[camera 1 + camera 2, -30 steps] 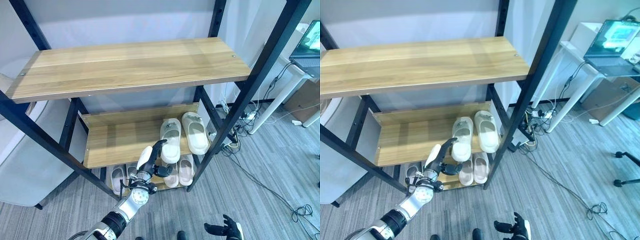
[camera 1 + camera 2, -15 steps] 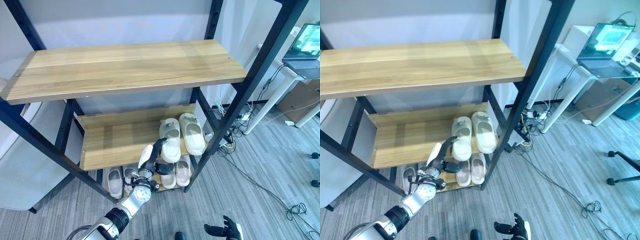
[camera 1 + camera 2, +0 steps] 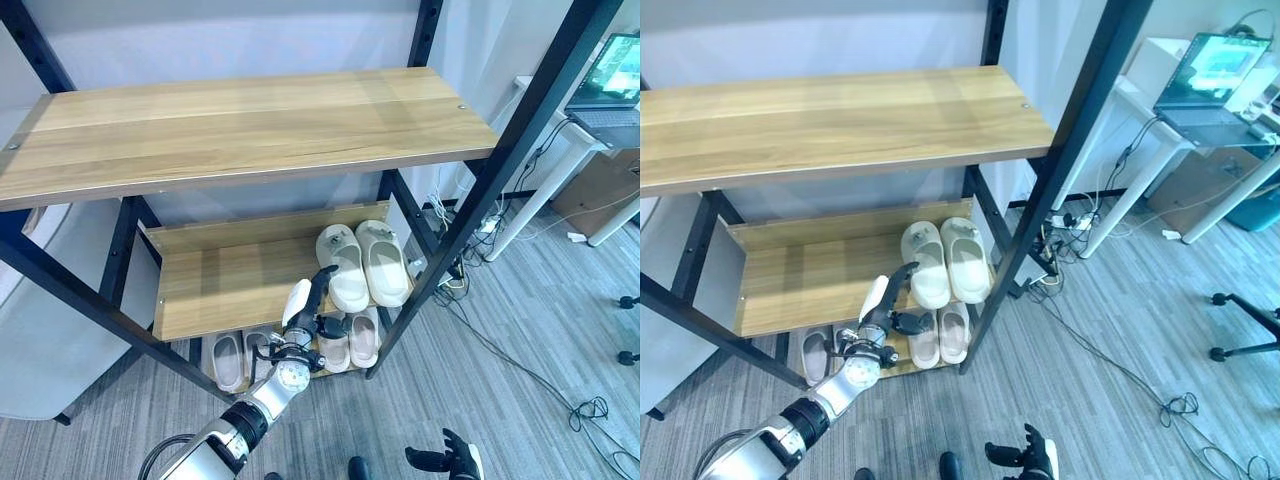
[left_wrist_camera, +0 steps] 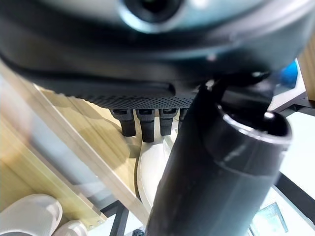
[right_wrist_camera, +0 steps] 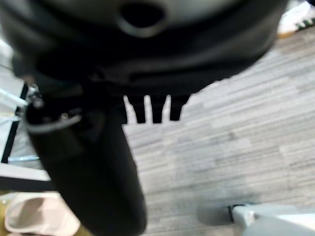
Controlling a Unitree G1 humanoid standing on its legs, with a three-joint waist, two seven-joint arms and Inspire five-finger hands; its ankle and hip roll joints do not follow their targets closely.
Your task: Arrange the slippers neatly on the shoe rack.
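Reaching up toward the middle shelf, our left hand point(image 3: 308, 308) has its fingers straight and open, tips just short of the near cream foam slipper point(image 3: 344, 266), gripping nothing. Beyond it lies the second cream slipper point(image 3: 383, 260), both side by side on the wooden shoe rack point(image 3: 230, 283). Below our hand, more pale slippers point(image 3: 347, 341) sit on the bottom shelf. Our right hand point(image 3: 447, 461) hangs low, fingers relaxed. Since a second ago, the left hand has crept closer to the near slipper.

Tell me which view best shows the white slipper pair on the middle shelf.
The left eye view: both white slippers lie whole, side by side on the middle shelf, with the left hand at the nearer one. The right eye view matches. The left wrist view shows part of one slipper past the fingers.
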